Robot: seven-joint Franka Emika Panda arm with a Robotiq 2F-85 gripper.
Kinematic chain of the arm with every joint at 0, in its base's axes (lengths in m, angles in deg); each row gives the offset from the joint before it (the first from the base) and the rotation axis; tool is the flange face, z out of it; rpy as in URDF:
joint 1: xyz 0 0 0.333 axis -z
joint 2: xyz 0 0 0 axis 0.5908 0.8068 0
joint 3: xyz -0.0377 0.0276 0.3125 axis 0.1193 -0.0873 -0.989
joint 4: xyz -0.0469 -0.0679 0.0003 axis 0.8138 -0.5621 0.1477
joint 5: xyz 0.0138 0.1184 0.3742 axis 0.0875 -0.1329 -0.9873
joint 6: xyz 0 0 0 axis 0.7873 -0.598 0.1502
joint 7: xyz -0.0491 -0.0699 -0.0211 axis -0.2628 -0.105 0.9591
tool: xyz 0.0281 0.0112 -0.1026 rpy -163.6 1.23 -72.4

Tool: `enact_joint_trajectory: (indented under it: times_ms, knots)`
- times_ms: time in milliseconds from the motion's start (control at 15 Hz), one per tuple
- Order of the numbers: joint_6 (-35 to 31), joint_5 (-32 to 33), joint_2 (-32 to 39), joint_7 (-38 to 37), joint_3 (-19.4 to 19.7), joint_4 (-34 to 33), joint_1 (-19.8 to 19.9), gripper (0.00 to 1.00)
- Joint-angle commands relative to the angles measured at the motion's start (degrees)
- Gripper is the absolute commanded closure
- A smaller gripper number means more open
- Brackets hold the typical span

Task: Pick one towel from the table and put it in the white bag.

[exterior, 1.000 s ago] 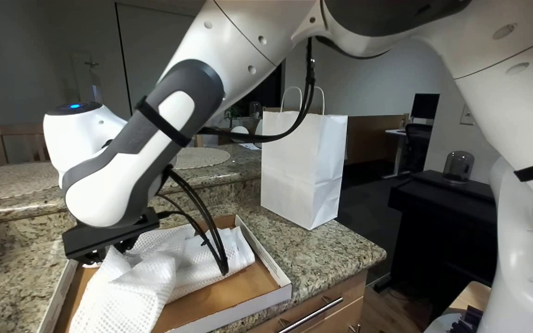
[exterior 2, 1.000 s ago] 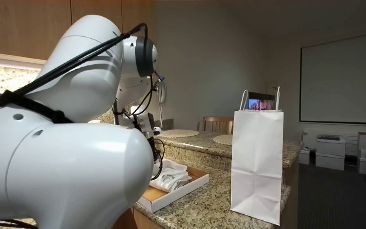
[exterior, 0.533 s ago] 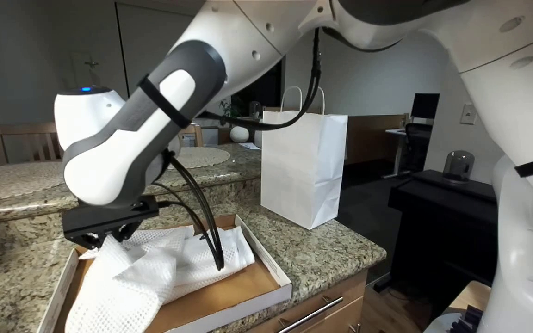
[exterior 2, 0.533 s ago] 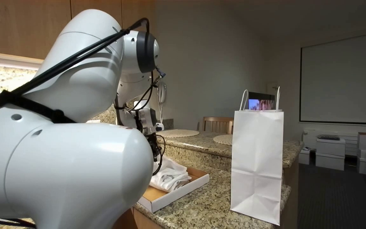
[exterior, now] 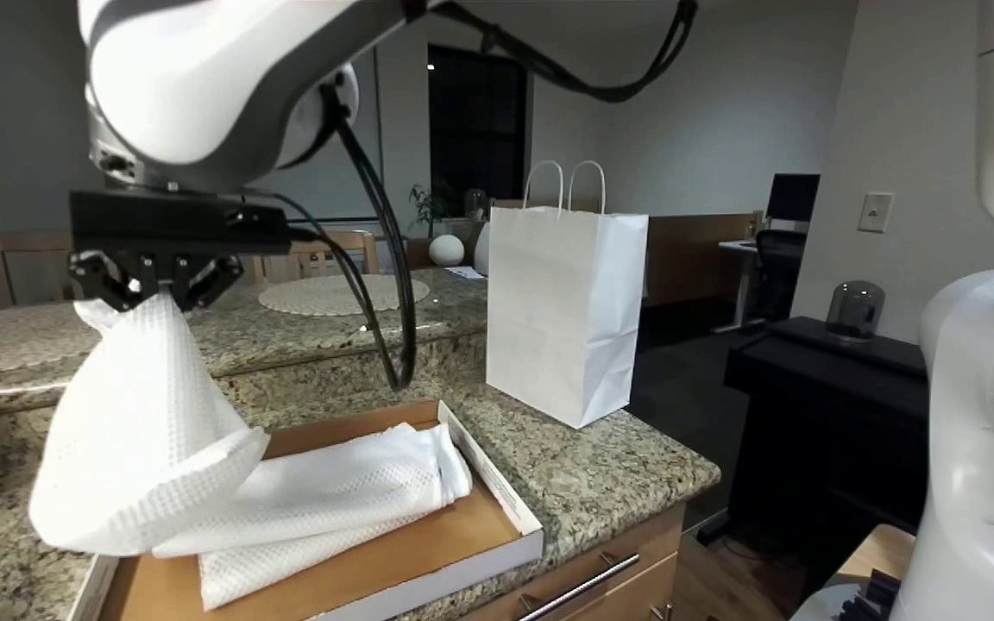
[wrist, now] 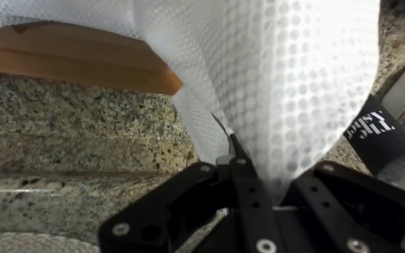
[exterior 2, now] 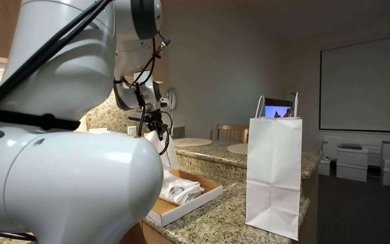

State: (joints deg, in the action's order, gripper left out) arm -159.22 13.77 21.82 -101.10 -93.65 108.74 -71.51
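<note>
Counter [exterior: 609, 466]: bearing cardboard tray [exterior: 449, 539] and upright white bag [exterior: 544, 310] | Towel [exterior: 135, 431]: hanging at the tray's end, contact with the folded cloth [exterior: 359, 480] below unclear; best lifted above the bag's handles [exterior 2: 296, 105], then lowered between them | Gripper [exterior: 160, 297]: clamped on the towel's upper end; release advisable only once most lies inside.

White dotted towel [wrist: 280, 80]; white bag [exterior: 549, 310]; speckled counter [exterior: 600, 457], seemingly beige-brown.

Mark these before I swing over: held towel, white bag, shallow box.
Held towel [exterior: 136, 423], in an exterior view: middle of hanging cloth.
White bag [exterior: 540, 310], in an exterior view: broad face.
Shallow box [exterior: 462, 574], in an exterior view: near wall's outside.
</note>
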Motion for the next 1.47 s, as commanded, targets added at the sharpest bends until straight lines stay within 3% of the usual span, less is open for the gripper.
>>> enact_joint_trajectory:
  times_ms: [0, 333, 733, 1067, 1333, 1400]
  knots:
    - [4.4, 0.8, -9.4, 1.8, -3.2, 3.2, 3.3, 0.90]
    - [15.8, 2.5, -19.7, 3.2, -7.6, -1.1, 9.3, 0.90]
    - [28.4, 2.0, -27.2, 8.1, -9.3, -13.5, 18.7, 0.91]
    - [34.5, -1.4, -27.7, 19.5, -4.4, -25.5, 26.9, 0.91]
    - [34.4, -7.5, -26.1, 32.4, 3.6, -30.2, 32.4, 0.91]
    - [33.9, -9.2, -25.8, 35.0, 7.1, -30.1, 31.6, 0.91]
